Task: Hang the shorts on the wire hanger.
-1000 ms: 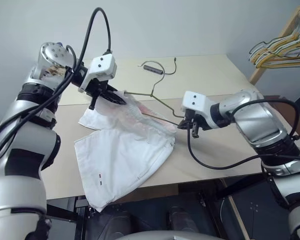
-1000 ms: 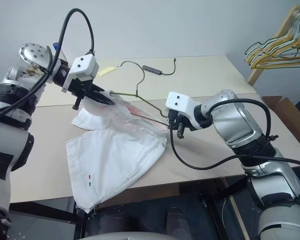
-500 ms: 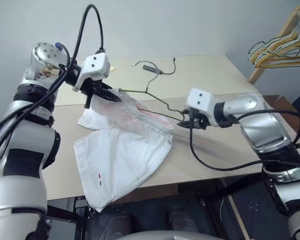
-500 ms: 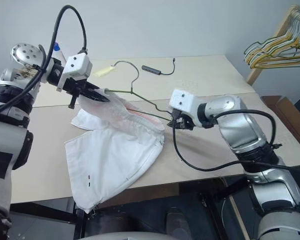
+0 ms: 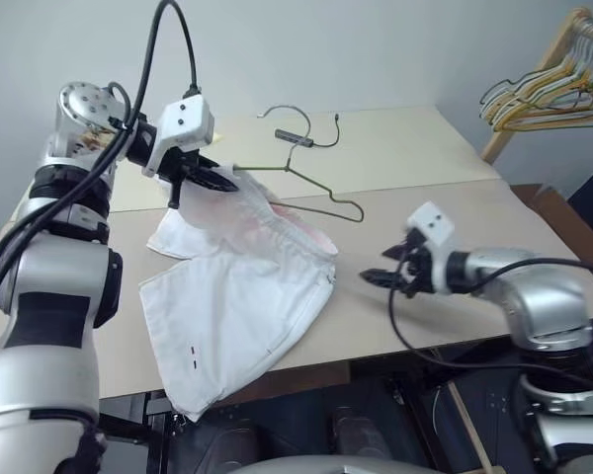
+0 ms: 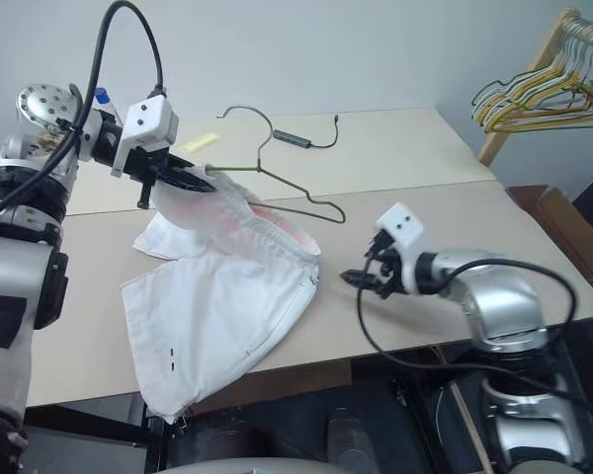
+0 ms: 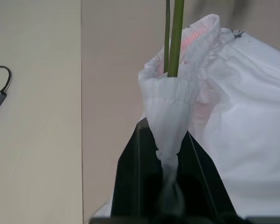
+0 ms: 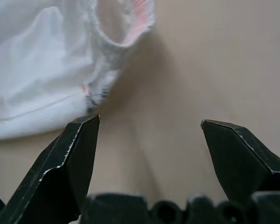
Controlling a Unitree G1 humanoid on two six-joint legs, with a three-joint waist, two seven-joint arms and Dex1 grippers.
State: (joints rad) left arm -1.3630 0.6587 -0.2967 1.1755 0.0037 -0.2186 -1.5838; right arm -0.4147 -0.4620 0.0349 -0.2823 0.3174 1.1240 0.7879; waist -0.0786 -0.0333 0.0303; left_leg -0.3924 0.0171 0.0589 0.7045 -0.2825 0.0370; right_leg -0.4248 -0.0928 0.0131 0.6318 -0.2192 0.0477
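Left wrist view shows the left gripper (image 7: 170, 154), its fingers pinched tight on a bunch of the shorts' (image 5: 242, 286) elastic waistband, with the wire hanger (image 5: 316, 193) running into the waist opening. Held up like that, the band seems kept lifted and open so the wire can pass inside. Most of the cloth lies on the surface (image 5: 455, 212), one leg drooping over the near edge. The right gripper (image 5: 390, 279) hangs low beside the waistband's other end, fingers spread wide, holding nothing, likely ready to take a new hold.
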